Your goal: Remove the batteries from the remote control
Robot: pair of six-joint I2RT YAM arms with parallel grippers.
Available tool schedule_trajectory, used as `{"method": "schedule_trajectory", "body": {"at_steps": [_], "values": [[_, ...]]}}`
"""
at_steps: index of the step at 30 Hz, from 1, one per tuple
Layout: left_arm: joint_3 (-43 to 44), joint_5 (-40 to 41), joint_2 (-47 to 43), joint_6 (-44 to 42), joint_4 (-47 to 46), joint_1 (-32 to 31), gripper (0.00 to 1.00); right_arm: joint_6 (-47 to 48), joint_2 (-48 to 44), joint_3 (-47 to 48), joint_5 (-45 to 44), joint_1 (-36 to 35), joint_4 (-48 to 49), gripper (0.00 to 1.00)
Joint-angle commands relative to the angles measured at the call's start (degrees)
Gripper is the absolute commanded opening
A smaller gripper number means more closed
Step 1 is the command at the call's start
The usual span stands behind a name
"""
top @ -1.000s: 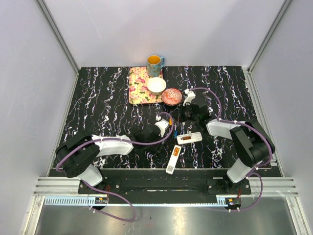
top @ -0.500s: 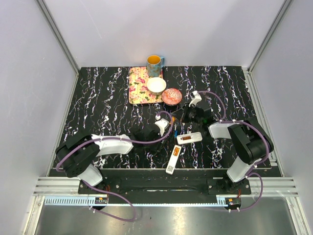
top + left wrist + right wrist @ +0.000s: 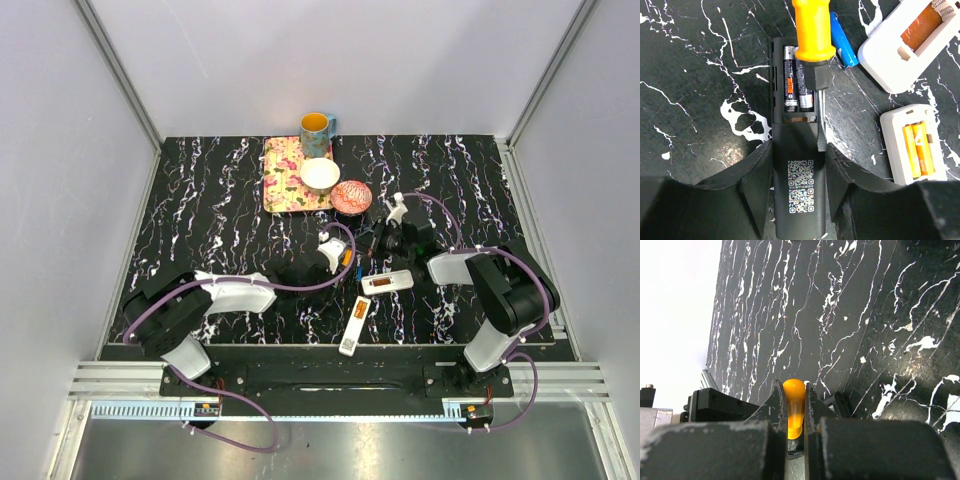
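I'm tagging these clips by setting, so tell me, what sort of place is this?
Probably a robotics lab test cell, not a home: plain walls on aluminium framing, two arms bolted to a base plate at the marbled table's edge, and staged props like a mug and an opened white remote.

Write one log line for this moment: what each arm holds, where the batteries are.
left jaws: clamp black plastic remote control | right jaws: shut on orange-handled screwdriver | tip: over remote's side edge | two black cylindrical batteries: inside
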State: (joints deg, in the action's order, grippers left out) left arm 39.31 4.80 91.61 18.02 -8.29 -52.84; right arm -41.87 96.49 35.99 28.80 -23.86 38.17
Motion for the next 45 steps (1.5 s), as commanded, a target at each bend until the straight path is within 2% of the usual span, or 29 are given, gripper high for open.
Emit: {"method": "schedule_trajectory", "body": {"at_steps": [1, 8, 16, 24, 35, 45], "values": [[-1.3, 1.2, 3.1, 0.8, 7.0, 0.6, 0.00, 0.5, -2.5, 0.4, 1.2, 0.7, -0.4, 0.00], [-0.7, 1.0, 3.8, 0.5, 7.3, 0.6, 0.00, 4.4, -5.6, 2.3, -1.2, 1.4, -4.9, 0.00], [-0.6, 0.3, 4.1, 0.3, 7.1, 0.6, 0.00, 10.9, -6.9, 4.5, -8.8, 1.6, -10.7, 0.00], [-0.6, -0.1, 4.1, 0.3, 7.1, 0.6, 0.00, 14.4, -7.1, 5.9, -14.0, 1.6, -12.2, 0.00], [-0.5, -0.8, 4.5, 0.0, 6.9, 0.6, 0.00, 12.7, -5.1, 8.2, -18.2, 1.5, -10.0, 0.00], [-0.3, -1.1, 5.2, -0.1, 6.8, 0.5, 0.00, 12.6, -3.5, 8.2, -14.3, 1.4, -10.0, 0.00]]}}
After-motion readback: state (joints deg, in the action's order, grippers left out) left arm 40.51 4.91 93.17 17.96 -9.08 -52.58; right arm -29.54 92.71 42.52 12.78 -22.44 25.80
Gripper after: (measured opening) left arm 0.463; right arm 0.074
